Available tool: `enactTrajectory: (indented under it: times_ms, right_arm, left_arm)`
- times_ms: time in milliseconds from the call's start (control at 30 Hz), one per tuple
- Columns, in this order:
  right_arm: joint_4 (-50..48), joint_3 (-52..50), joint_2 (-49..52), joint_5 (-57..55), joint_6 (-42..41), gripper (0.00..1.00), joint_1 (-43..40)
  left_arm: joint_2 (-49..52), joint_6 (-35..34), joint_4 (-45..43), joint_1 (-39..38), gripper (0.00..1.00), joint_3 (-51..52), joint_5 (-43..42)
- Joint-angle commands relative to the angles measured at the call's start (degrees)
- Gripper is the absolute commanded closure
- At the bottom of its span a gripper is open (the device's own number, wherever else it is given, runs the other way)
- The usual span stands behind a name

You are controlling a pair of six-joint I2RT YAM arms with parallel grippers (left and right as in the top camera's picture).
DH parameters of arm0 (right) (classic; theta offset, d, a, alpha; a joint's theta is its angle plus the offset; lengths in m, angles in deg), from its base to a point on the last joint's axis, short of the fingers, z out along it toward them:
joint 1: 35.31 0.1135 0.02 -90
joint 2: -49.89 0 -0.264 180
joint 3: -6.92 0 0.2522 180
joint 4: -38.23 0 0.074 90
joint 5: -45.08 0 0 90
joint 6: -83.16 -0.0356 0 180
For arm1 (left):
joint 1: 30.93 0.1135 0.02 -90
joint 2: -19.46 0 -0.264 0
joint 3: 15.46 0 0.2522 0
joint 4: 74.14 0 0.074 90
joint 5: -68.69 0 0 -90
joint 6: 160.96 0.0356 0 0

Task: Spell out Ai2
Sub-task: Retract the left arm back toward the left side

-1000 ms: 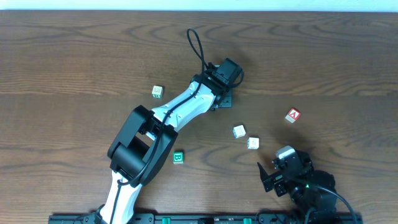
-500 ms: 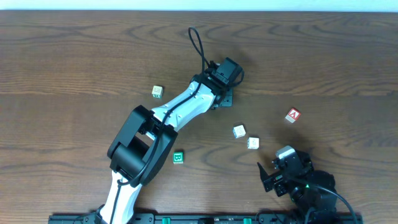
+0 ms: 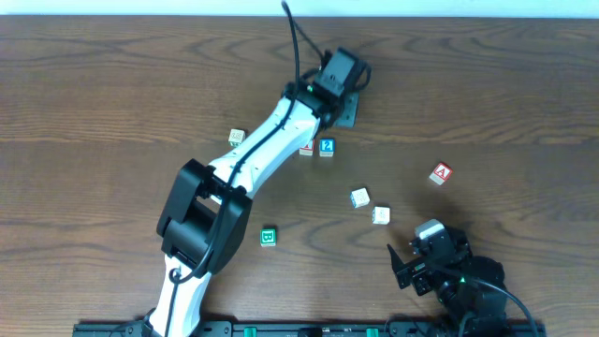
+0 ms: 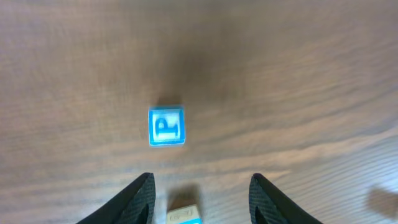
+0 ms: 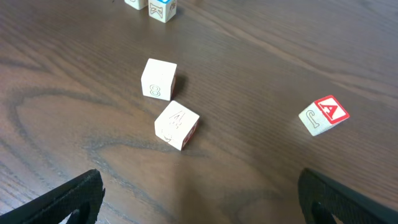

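My left gripper (image 3: 344,105) is open and empty, raised over the far middle of the table. Just in front of it stand two blocks side by side, a red-marked block (image 3: 306,148) and a blue block (image 3: 327,147). In the left wrist view the open fingers (image 4: 202,202) frame a block with a blue face (image 4: 183,214) on the table, and a blue "P" block (image 4: 166,126) lies beyond. A red "A" block (image 3: 441,173) (image 5: 323,114) lies to the right. My right gripper (image 3: 412,245) (image 5: 211,205) is open and empty at the front right.
A white "8" block (image 3: 359,197) (image 5: 158,79) and a "4" block (image 3: 381,215) (image 5: 176,125) lie before the right gripper. A green "B" block (image 3: 269,237) sits front centre. A pale block (image 3: 236,137) lies beside the left arm.
My left gripper has risen and drawn back toward the far edge, uncovering two blocks side by side on the table. The right arm has not moved.
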Motion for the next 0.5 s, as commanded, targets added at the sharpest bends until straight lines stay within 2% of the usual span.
enactTrajectory:
  times_ms: [0, 133, 233, 333, 467]
  right_arm:
    - [0.1, -0.8, -0.4, 0.4, 0.6, 0.01, -0.3]
    - [0.1, -0.8, -0.4, 0.4, 0.7, 0.01, -0.3]
    - [0.1, -0.8, -0.4, 0.4, 0.7, 0.01, -0.3]
    - [0.1, -0.8, -0.4, 0.4, 0.7, 0.01, -0.3]
    - [0.1, -0.8, -0.4, 0.4, 0.7, 0.01, -0.3]
  left_arm:
    - [-2.9, 3.7, 4.0, 1.2, 0.51, -5.1, 3.1]
    - [-9.5, 4.0, 9.5, 3.6, 0.49, -6.2, 9.6]
    - [-15.4, 6.4, 13.7, 7.3, 0.49, -6.2, 10.0]
    - [-19.8, 6.9, 18.0, 11.5, 0.49, -6.2, 9.1]
    - [-23.8, 10.2, 23.2, 18.4, 0.49, -6.2, 2.2]
